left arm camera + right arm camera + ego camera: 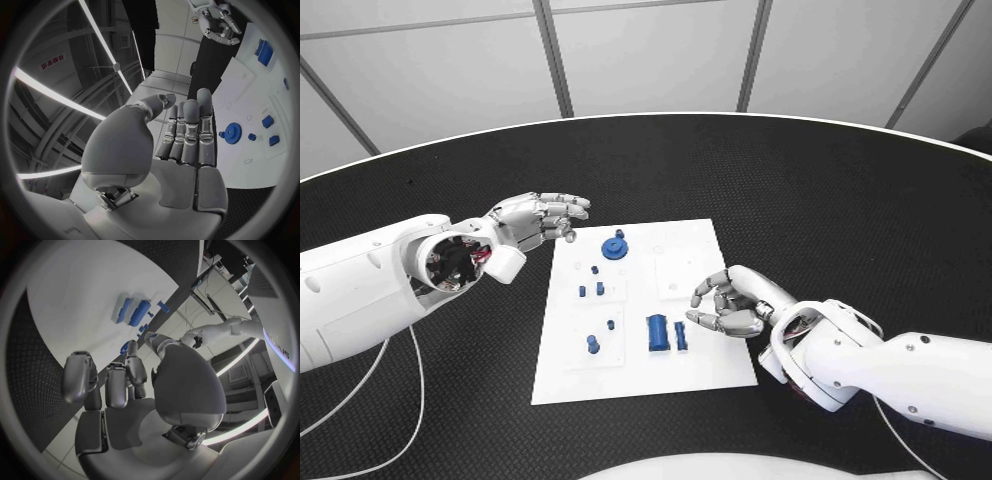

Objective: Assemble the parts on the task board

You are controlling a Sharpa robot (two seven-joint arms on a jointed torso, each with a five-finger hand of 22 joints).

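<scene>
The white task board [697,250] lies in the middle of the black table. A blue gear [615,247] stands near its far edge, with small blue pegs [594,290] in front of it and another peg [593,344] near the front left. A thick blue block [656,332] and a thin blue bar [681,335] lie side by side near the front. My left hand [538,218] hovers off the board's far left corner, fingers spread and empty; the left wrist view shows the gear [233,133] to the right of its fingers [203,100]. My right hand [733,302] hangs over the board's right edge beside the bar, fingers loosely bent, holding nothing.
Black table [848,200] stretches wide on all sides of the board. Thin white cables [401,400] trail across it at the front left under my left arm. In the right wrist view the block [139,312] and bar [124,310] lie ahead of the fingers.
</scene>
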